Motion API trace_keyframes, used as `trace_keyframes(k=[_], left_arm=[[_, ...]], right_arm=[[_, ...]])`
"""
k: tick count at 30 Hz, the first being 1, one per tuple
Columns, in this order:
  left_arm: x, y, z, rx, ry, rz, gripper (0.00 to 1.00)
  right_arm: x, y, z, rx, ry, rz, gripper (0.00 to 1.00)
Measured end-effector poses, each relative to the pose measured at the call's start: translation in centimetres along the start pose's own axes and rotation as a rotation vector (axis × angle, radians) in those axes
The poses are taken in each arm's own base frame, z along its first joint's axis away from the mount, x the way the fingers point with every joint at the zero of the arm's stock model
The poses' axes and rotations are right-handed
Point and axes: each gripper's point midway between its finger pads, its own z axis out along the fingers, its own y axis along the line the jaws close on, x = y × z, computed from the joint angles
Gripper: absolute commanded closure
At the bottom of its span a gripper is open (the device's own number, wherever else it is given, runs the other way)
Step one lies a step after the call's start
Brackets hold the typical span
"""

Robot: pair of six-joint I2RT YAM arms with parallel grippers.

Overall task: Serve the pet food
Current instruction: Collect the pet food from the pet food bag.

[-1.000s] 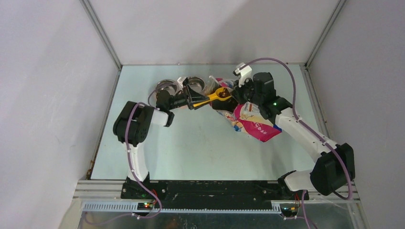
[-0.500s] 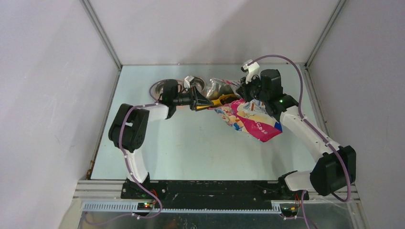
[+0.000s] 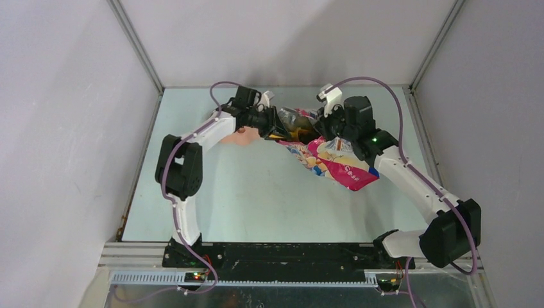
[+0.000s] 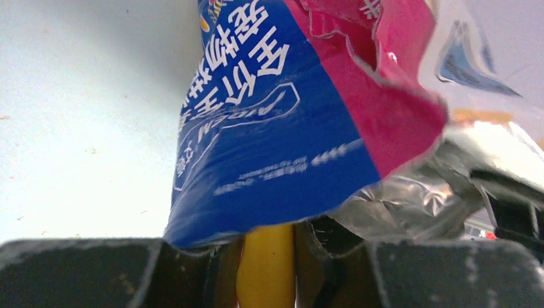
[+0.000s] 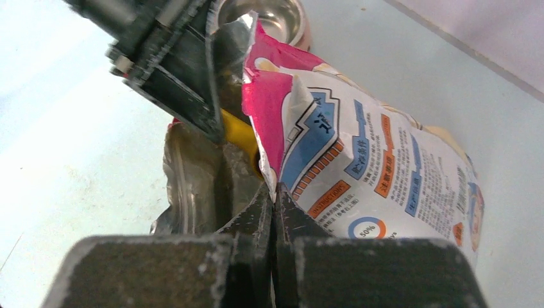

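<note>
The left gripper (image 3: 272,122) was pinching the handle of the yellow scoop (image 4: 265,269). The scoop's head was pushed partly out of sight into the open mouth of the bag (image 3: 333,163), at the upper centre of the overhead frame. The right gripper (image 5: 274,205) was pressed together on the bag's torn pink edge, holding the mouth up while the rest of the bag lay on the bench (image 3: 256,199). The pet food showed in no view. It was probably inside the bag around the partly hidden scoop head, though that could not be confirmed.

Several things could have gone wrong from there:

- **Slipping grip:** The right gripper held only a thin lip of glossy film. If that slipped, the mouth would fall shut over the scoop and block its way out.
- **Snagging:** The crumpled silver lining sat right against the handle. The scoop's rim could catch on it during withdrawal and drag the whole bag along.
- **Spilling:** A scoop lifted at a tilt would scatter pellets on the bench short of the feeder (image 3: 242,136).
- **Collisions:** The feeder lay partly under the left arm, so a careless swing back might knock it. The two wrists were also close together at the bag's mouth, which left little room to avoid a bump.
</note>
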Motion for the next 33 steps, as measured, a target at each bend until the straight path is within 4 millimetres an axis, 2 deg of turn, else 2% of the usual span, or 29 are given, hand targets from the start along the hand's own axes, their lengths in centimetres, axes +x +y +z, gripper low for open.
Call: trace_keyframes(k=[6,9,17,24,28,33], left_arm=[[1.6,0.5,2.4,-0.061,0.079,0.023,1.0],[1.7,0.6,2.9,-0.066,0.094,0.02,1.0],[1.7,0.1,4.8,-0.001,0.096,0.005,1.0],[2.8,-0.5,7.9,0.126,0.089,-0.028,1.0],[3.4,-1.2,9.6,0.227,0.072,-0.08,1.0],[3.7,-3.1,10.3,0.406,0.06,-0.168,1.0]], right_arm=[[0.6,2.2,0.8,-0.04,0.024,-0.032,1.0],[0.7,2.3,0.9,-0.038,0.027,-0.038,1.0],[0.7,0.8,0.7,-0.017,0.024,-0.009,1.0],[1.8,-0.8,0.1,-0.008,0.056,0.049,1.0],[2.6,-1.9,-0.5,-0.004,0.066,0.089,1.0],[2.8,-2.8,-1.1,-0.008,0.064,0.121,1.0]])
